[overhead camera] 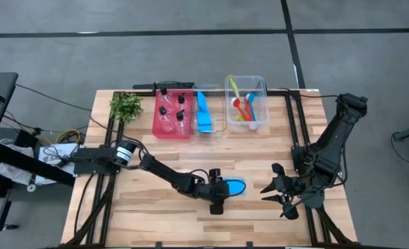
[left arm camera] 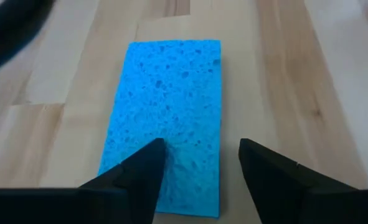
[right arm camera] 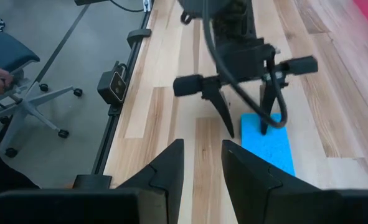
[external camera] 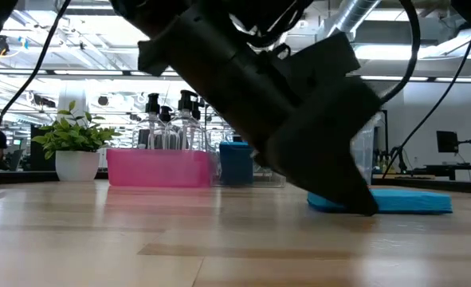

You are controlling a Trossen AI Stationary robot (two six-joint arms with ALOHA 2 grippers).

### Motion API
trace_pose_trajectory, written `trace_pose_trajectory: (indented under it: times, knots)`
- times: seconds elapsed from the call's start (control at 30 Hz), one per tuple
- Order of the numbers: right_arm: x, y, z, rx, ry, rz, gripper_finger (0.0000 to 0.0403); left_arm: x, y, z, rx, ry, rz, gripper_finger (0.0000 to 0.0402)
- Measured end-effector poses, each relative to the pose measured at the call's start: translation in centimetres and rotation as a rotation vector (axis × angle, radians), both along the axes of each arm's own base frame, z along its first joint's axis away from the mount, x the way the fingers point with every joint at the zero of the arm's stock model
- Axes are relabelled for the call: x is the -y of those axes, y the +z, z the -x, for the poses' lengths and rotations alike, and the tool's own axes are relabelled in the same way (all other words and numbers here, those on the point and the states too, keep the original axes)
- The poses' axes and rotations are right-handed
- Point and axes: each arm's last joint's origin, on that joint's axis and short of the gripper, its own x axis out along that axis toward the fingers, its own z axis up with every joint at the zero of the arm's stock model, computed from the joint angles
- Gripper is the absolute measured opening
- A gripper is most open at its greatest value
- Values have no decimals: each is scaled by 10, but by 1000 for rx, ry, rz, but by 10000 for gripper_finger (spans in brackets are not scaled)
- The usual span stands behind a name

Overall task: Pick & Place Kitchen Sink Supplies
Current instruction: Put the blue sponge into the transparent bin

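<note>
Look at the blue sponge [overhead camera: 236, 186] lying flat on the wooden table [overhead camera: 149, 207], at about six o'clock from the bins and well back from the table's front edge. Your left gripper [overhead camera: 218, 191] stands over its near end with the jaws apart: in the left wrist view one finger [left arm camera: 140, 174] sits on the sponge's surface and the other hangs just past its long edge, over bare wood, so nothing is clamped. The sponge's long axis runs three to nine o'clock in the high view, straight away from the gripper. It is a thin rectangular slab, bright blue, with a pitted, porous face and square corners.

Your right gripper [overhead camera: 282, 188] waits at three o'clock from the sponge, well apart from it, fingers a little apart and holding nothing.

At twelve o'clock, a red bin [overhead camera: 171, 117] holds clear bottles with black caps [overhead camera: 171, 108], a clear bin [overhead camera: 246, 102] holds coloured brushes [overhead camera: 244, 107], and another blue sponge [overhead camera: 203, 112] lies between the two bins.
</note>
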Motion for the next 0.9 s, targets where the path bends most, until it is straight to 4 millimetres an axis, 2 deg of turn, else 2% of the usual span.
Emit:
trace_pose_trajectory:
  times: [0.17, 0.33, 0.47, 0.63, 0.9]
  knots:
    - [0, 0, 0, 1, -1, 0, 102, 9, -28, 0, -2, 97, 87, 192]
    - [0, 0, 0, 1, -2, 1, 102, 16, -33, 3, 22, 144, 105, 152]
    - [0, 0, 0, 1, -2, 1, 102, 21, -27, 6, 42, 136, 112, 96]
    - [0, 0, 0, 0, -2, 3, 102, 21, -9, 6, 70, 149, 171, 14]
    - [0, 0, 0, 0, -2, 4, 102, 20, -3, 7, 87, 162, 125, 6]
